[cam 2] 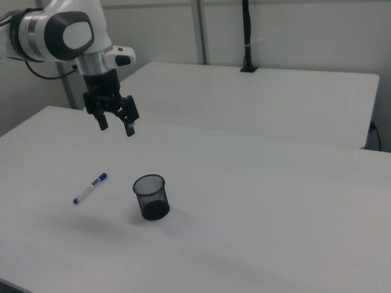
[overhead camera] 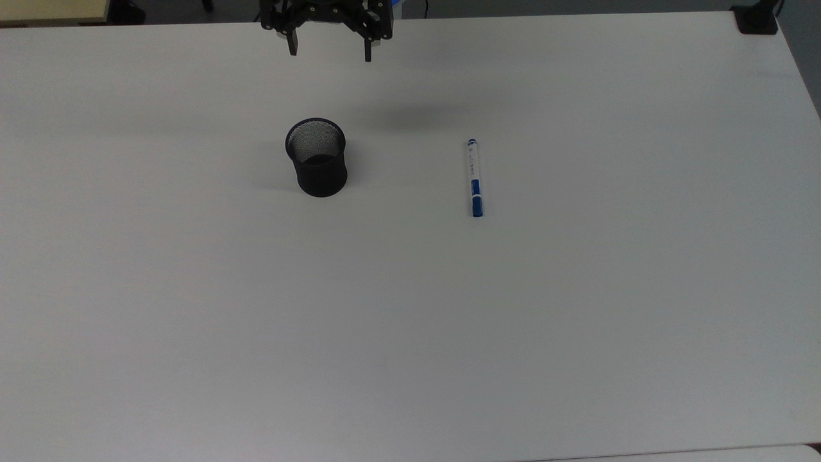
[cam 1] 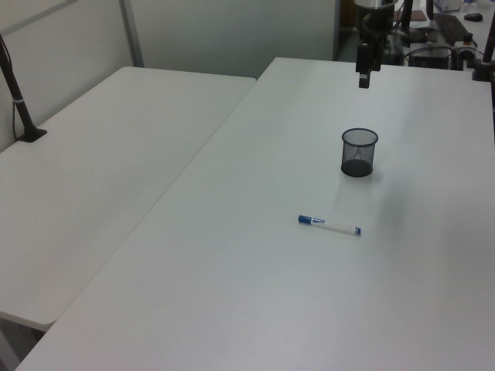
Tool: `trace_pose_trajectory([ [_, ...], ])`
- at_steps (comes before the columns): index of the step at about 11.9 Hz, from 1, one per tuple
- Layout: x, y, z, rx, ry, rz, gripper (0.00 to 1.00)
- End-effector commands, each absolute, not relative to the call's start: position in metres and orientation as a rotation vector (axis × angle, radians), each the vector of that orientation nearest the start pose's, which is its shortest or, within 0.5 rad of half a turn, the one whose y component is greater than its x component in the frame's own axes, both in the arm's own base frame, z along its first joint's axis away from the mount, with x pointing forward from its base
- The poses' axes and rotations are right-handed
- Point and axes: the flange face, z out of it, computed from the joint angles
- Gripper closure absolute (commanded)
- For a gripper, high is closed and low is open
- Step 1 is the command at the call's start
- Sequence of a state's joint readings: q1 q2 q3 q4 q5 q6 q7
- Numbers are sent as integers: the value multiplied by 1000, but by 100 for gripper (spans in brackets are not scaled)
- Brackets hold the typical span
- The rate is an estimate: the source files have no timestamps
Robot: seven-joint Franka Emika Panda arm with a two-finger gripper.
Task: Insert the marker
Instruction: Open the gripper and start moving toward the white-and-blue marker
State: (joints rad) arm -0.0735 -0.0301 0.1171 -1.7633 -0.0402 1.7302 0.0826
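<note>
The marker lies flat on the white table, a white barrel with a blue cap, to the right of the black mesh cup in the top view. It shows again as the marker in the left view and the marker in the right view. The cup stands upright with nothing visible inside. My gripper hangs open and empty well above the table, near the far edge in the top view, away from both. In the left view the gripper hangs above and behind the cup.
A second white table adjoins on the left view's left, carrying a black clamp post. Another black clamp base sits at the top view's upper right corner. Cluttered equipment stands behind the arm.
</note>
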Motion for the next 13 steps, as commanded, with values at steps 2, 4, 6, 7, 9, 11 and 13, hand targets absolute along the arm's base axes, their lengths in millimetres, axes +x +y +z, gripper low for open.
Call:
trace_pose_trajectory([
  [2,553,23,559,-3194,5,37,0],
  [4,553,24,559,-3194,3,37,0],
  [6,554,24,558,-3193,0,37,0],
  [7,556,25,555,-3194,-8,47,0],
  [9,560,28,550,-3191,-21,35,0],
  [11,572,37,535,-3184,-40,12,0],
  [13,579,64,515,-3179,-113,35,0],
])
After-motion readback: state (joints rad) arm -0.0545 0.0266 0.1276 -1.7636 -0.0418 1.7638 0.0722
